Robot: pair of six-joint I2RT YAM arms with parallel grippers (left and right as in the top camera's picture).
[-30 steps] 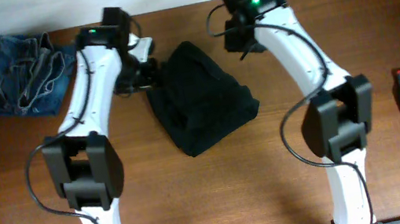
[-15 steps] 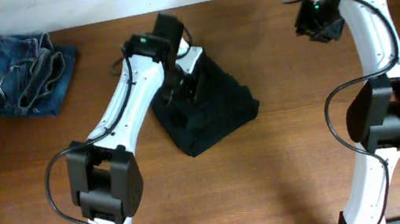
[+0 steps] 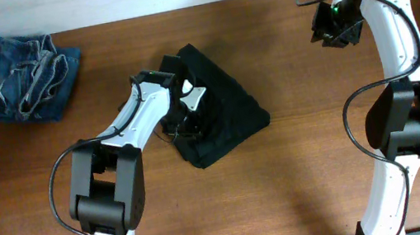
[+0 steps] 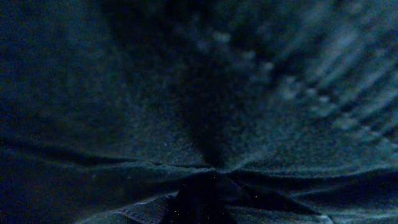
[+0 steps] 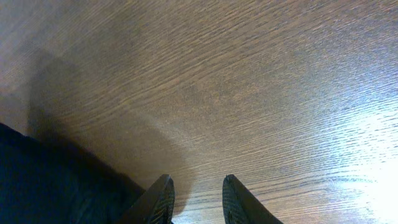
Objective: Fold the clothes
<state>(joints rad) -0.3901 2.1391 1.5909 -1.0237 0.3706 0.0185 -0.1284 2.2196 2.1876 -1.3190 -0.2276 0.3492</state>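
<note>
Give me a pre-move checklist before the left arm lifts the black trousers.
1. Left gripper shut on black trousers: ok.
2. Fabric gathers into the pinch in the left wrist view: ok.
3. Right gripper open, empty, over bare table: ok.
4. Trousers lying flat: not ok, bundled.
5. Jeans apart from the bundle: ok.
6. Number of layers pinched: cannot tell.

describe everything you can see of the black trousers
The black trousers lie on the wooden table as a compact, roughly triangular folded bundle of soft matte fabric, its point toward the far edge. No legs or waistband can be told apart. The left gripper is down on its left side, jaws shut, fabric creases converging there as if pinched. Nothing else touches it.
</note>
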